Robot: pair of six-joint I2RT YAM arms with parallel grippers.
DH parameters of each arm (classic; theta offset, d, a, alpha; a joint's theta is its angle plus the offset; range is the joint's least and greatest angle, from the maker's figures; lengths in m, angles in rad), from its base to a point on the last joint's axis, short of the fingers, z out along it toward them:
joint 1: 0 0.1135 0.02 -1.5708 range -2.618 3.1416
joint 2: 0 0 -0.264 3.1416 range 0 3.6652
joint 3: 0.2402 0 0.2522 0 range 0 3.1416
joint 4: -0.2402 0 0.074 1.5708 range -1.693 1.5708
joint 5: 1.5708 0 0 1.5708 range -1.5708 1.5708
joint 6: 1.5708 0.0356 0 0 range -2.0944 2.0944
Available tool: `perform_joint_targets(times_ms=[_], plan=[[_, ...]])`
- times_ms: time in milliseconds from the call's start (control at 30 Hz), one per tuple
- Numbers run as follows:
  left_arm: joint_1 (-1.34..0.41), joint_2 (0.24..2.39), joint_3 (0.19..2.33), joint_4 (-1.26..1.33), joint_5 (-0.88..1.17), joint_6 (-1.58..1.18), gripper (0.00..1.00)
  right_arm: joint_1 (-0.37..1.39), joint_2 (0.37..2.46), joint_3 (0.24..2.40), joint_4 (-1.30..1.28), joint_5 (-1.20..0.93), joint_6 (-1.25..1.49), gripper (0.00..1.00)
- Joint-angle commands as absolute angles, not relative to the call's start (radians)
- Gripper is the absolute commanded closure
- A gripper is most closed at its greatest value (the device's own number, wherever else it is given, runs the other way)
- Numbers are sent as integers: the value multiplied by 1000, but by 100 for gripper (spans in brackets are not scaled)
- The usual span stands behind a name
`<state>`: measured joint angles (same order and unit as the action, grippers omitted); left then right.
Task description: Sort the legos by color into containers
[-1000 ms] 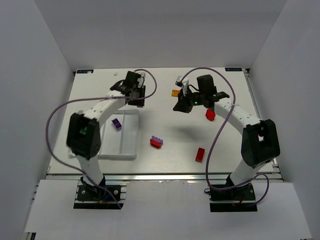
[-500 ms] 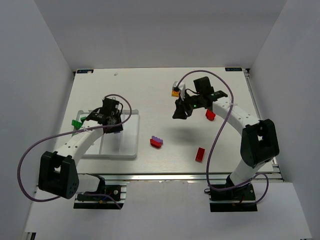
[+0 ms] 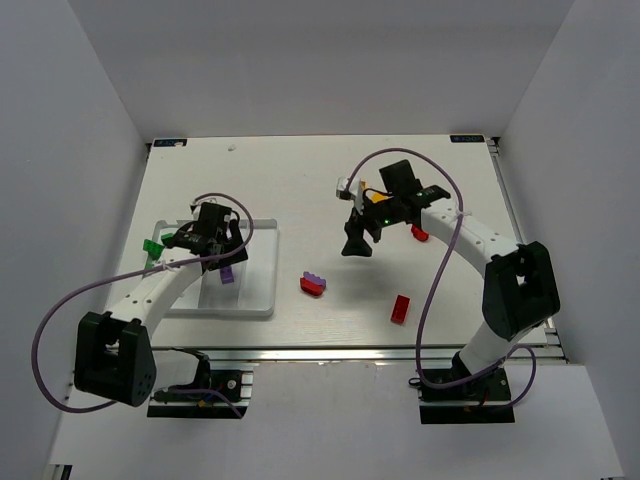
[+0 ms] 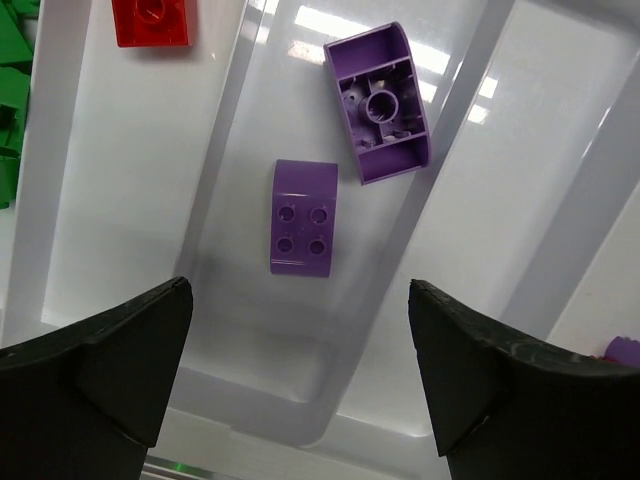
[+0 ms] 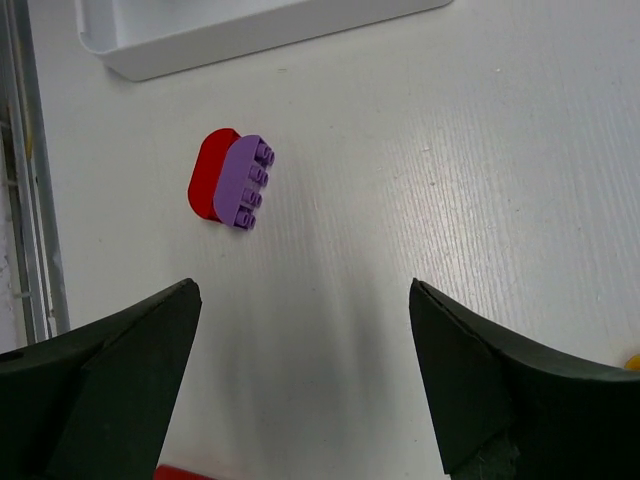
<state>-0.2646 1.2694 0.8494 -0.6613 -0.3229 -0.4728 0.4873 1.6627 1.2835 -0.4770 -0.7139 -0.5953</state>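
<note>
White tabletop [image 3: 330,180] carried the tray [image 3: 268,272] near its near left corner. I saw the left gripper [image 4: 300,292] spread wide and empty above a compartment where two purple legos [image 4: 303,216] lay, with a red lego [image 4: 152,20] one compartment over. Over mid-counter the right gripper [image 5: 300,292] hung wide and empty, with a joined red-and-purple lego pair [image 5: 232,179] on the table just beside it.

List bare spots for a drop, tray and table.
Tray: the compartment right of the purple bricks shows bare in the left wrist view. Table: open far strip beyond the tray, and the gap between the red-purple pair and the near red brick. Crowded by the right gripper: orange brick, far red brick.
</note>
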Motion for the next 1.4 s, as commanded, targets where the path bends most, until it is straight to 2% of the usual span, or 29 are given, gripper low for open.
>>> perform_joint_targets(times_ms=[0, 133, 267, 367, 400, 433, 500, 600, 700, 833, 900, 1000, 1167, 1300, 1367], plan=[[-261, 1218, 853, -621, -325, -512, 2, 494, 1601, 1256, -505, -755, -705, 11], [-261, 1200, 867, -588, -244, -528, 2, 494, 1605, 1267, -627, -785, -840, 11], [-261, 1152, 865, -508, -125, -555, 3, 492, 1586, 1247, -799, -805, -1107, 19], [-261, 1115, 864, -457, -60, -587, 17, 494, 1545, 1189, -905, -776, -1242, 21], [-259, 1106, 862, -446, -25, -598, 19, 492, 1531, 1169, -955, -772, -1429, 22], [-261, 1091, 859, -437, -8, -623, 20, 488, 1498, 1145, -1060, -766, -1550, 21], [-261, 1075, 850, -408, 49, -650, 19, 485, 1453, 1043, -1109, -707, -1796, 18], [-261, 1040, 824, -367, 84, -713, 15, 483, 1384, 966, -1065, -670, -1841, 13], [-261, 1008, 779, -322, 123, -790, 14, 489, 1408, 1026, -1011, -735, -1740, 12], [-261, 977, 721, -287, 172, -873, 15, 547, 1494, 1112, -889, -807, -1449, 11], [-261, 959, 707, -290, 176, -882, 15, 622, 1496, 1098, -681, -738, -1326, 11], [-261, 936, 701, -316, 167, -882, 15, 699, 1522, 1081, -519, -657, -1148, 11], [-261, 907, 712, -362, 141, -880, 15, 779, 1680, 1230, -470, -618, -858, 11], [-261, 878, 701, -379, 133, -893, 15, 857, 1710, 1209, -347, -488, -567, 11], [-261, 854, 692, -383, 133, -903, 15, 877, 1721, 1197, -314, -414, -516, 11]])
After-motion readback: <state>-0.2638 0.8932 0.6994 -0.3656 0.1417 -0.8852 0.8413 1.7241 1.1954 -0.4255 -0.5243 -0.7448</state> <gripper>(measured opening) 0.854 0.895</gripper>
